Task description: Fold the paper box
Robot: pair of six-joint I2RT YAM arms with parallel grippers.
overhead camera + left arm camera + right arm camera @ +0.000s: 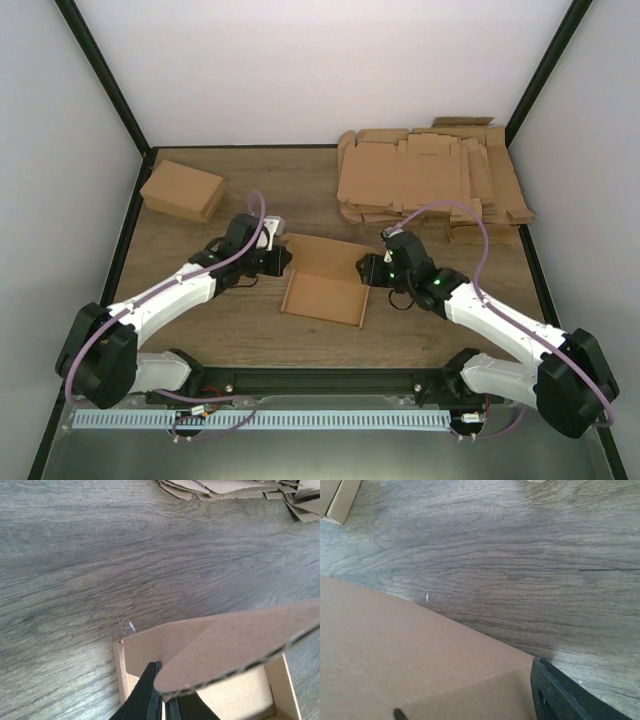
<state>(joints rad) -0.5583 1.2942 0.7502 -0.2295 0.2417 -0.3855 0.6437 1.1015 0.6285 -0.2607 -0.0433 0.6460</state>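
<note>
Overhead view of a wood-grain table (250, 330) with two white and black robot arms reaching inward from the near edge. The paper box (325, 285), a plain brown cardboard sheet partly formed into a shallow open tray, lies at the middle of the table between the two arms. Its far wall stands up and its floor is bare.

The left gripper (286, 260) meets the box at its far left corner. In the left wrist view its two black fingers (142, 700) are pressed tightly together. The rounded corner of a raised cardboard flap (235, 650) sits right at their tips and looks pinched between them. The flap slants up and to the right over the open box interior.

The right gripper (366, 268) sits at the box's right wall. In the right wrist view a broad brown cardboard panel (395, 660) fills the lower left. Only one black finger (565, 697) shows clearly, just beside the panel's edge. This gripper is standing partly open, not clamping the cardboard.

A thick pile of flat cardboard blanks (430, 175) lies at the far right of the table. A closed brown cardboard box (182, 190) sits at the far left, well apart from the paper box.
</note>
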